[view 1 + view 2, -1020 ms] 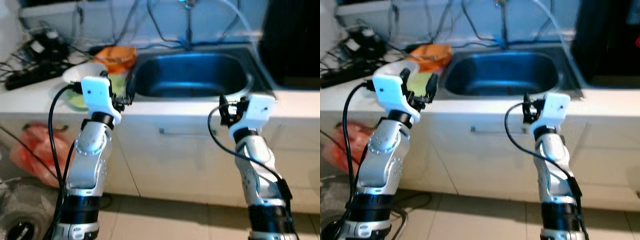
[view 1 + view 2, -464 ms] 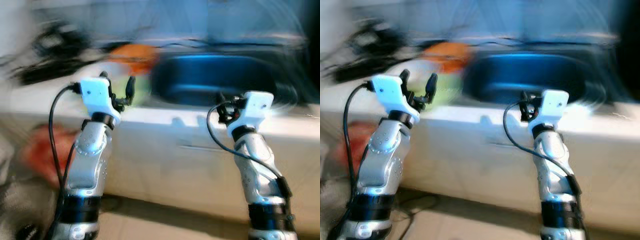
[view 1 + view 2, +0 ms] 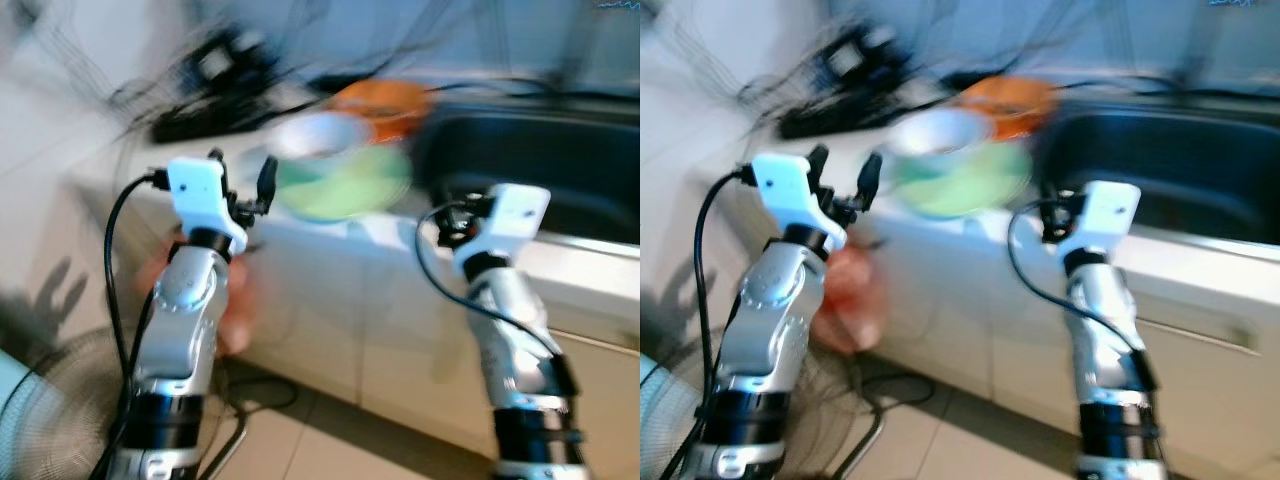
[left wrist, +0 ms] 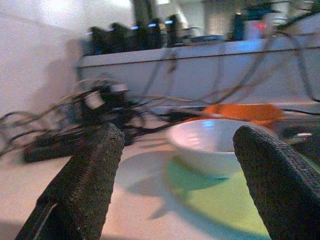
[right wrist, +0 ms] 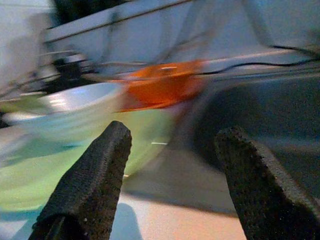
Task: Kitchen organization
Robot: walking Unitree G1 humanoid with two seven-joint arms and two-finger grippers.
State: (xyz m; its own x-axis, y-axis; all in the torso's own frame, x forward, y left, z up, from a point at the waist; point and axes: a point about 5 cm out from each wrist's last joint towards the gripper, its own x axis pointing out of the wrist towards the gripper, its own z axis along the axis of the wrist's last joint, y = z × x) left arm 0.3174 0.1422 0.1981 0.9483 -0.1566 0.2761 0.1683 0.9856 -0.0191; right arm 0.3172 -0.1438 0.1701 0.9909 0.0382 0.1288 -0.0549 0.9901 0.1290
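A white bowl (image 3: 318, 138) sits on a green plate (image 3: 345, 185) on the white counter, with an orange dish (image 3: 385, 98) just behind them. The same bowl (image 4: 215, 142) and green plate (image 4: 220, 195) lie ahead of my left gripper (image 4: 177, 185), which is open and empty. My left gripper (image 3: 243, 175) is raised at the counter's edge, left of the plate. My right gripper (image 5: 172, 185) is open and empty, facing the green plate (image 5: 60, 165), the bowl (image 5: 80, 112) and the orange dish (image 5: 160, 87). It is held up before the dark sink (image 3: 540, 160).
Black cables and a power strip (image 3: 215, 95) lie on the counter at the back left. White cabinet fronts (image 3: 330, 320) stand below. An orange bag (image 3: 845, 300) hangs from a cabinet handle beside a fan grille (image 3: 45, 420). The tiled floor (image 3: 330, 450) is open. Eye views are blurred.
The camera has swung left: sink and dishes have shifted right in the picture, and more of the fan grille has come into view. Both arms keep their raised pose, fingers still apart.
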